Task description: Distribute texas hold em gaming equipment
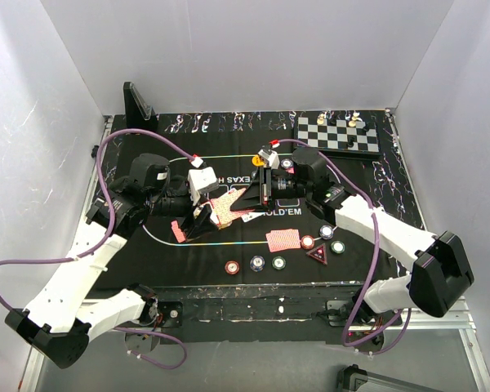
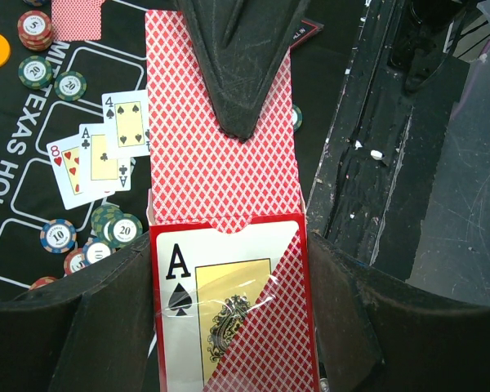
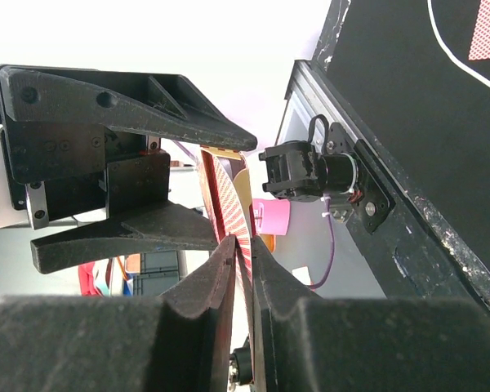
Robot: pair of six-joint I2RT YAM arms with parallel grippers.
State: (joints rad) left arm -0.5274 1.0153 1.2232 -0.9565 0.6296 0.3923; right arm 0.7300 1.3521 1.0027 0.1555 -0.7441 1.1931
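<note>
Red-backed cards [image 2: 220,175] jut lengthwise from the box [image 2: 229,327] clamped by left gripper [image 2: 230,253], toward right gripper [image 3: 243,249] pinching them

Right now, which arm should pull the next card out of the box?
The right. The right gripper pinches the red-backed card sticking out of the card box, while the left gripper is busy holding that box.

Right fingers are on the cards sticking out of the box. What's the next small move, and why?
Probably draw the right gripper straight back along the box's length, sliding the red-backed cards out. Its jaws look pinched on the cards' exposed end, and the left gripper clamps the card box by its sides, so the box should stay put.
</note>
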